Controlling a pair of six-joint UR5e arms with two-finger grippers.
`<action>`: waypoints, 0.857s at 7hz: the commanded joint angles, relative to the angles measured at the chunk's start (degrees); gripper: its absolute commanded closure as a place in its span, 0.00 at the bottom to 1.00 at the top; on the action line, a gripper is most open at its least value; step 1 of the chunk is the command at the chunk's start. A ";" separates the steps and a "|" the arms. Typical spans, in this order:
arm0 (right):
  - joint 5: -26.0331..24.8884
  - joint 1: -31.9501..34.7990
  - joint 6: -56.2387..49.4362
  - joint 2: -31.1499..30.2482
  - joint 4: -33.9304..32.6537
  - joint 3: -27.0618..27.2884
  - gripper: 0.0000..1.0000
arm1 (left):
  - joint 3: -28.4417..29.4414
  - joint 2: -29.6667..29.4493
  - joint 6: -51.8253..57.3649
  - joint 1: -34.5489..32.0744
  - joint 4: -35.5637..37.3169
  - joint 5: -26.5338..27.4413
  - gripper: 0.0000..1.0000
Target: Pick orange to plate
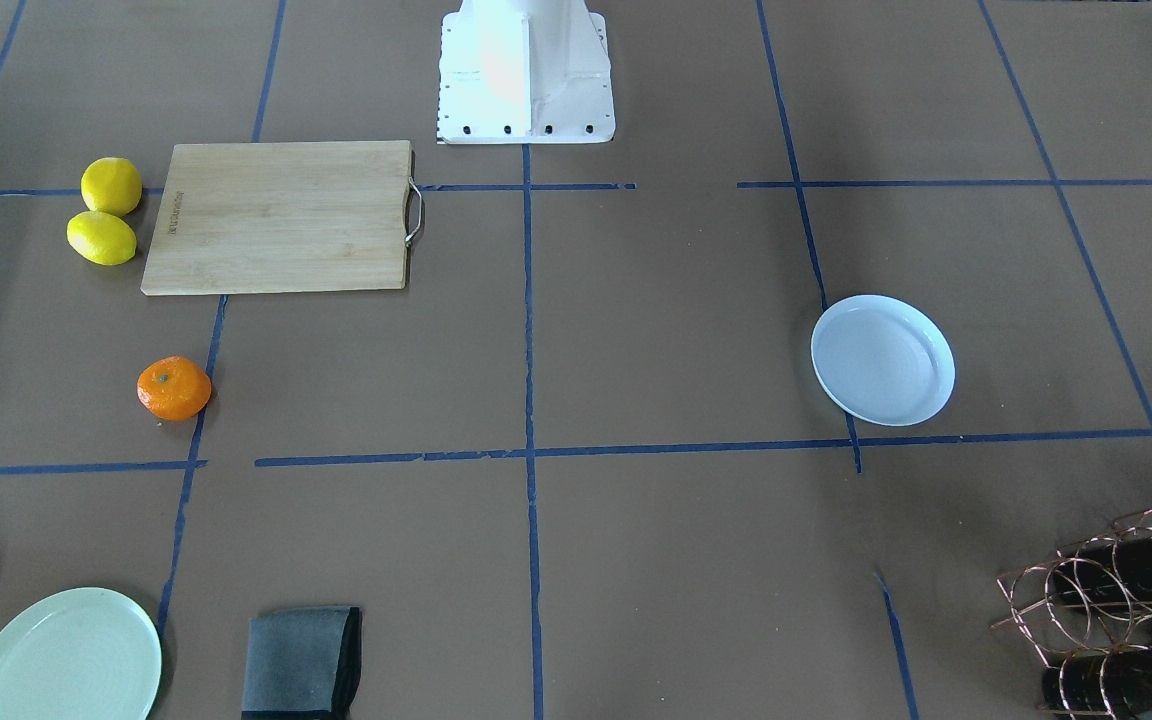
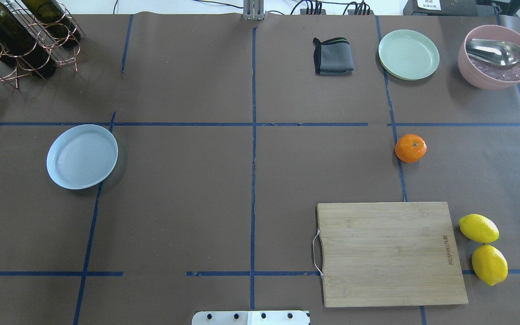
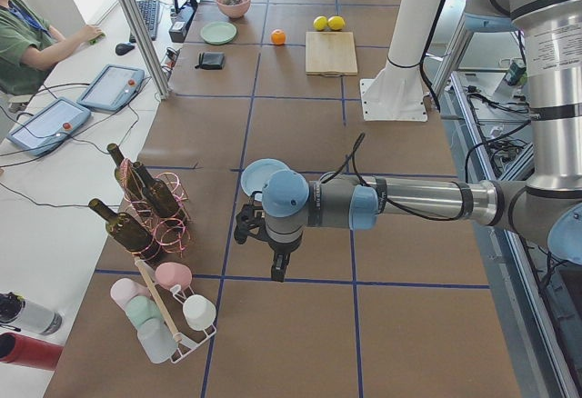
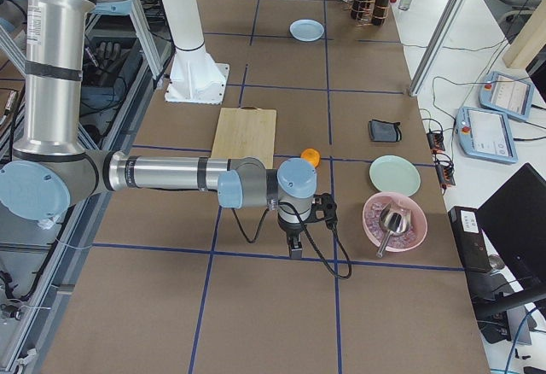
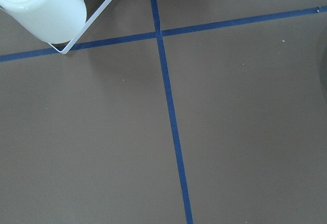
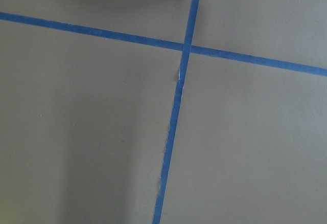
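Orange (image 2: 410, 148) sat on the brown table paper on my right side, touching a blue tape line, just past the far corner of the cutting board (image 2: 391, 253). Two lemons (image 2: 478, 228) lay beside that board. Nothing held the orange. Plate (image 2: 82, 156) lay bare on my left side, well apart from the fruit. My right gripper (image 4: 294, 244) hung over a tape crossing, apart from the orange. My left gripper (image 3: 277, 266) hung near the plate. Both stood wide open; the wrist views showed no fingers. Judged: task not begun, with reach, grasp, carry and release all left.
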 commanded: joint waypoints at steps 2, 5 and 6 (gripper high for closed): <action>0.04 0.00 0.18 0.09 0.00 0.09 0.00 | -0.09 -0.09 0.09 0.00 -0.09 0.00 0.00; 0.21 -0.18 0.35 0.70 0.09 0.26 0.00 | -0.18 -0.79 1.14 0.70 -2.19 0.70 0.00; 0.21 -0.26 0.61 0.96 3.31 1.83 0.00 | 0.17 -3.66 1.06 0.79 -2.55 0.70 0.00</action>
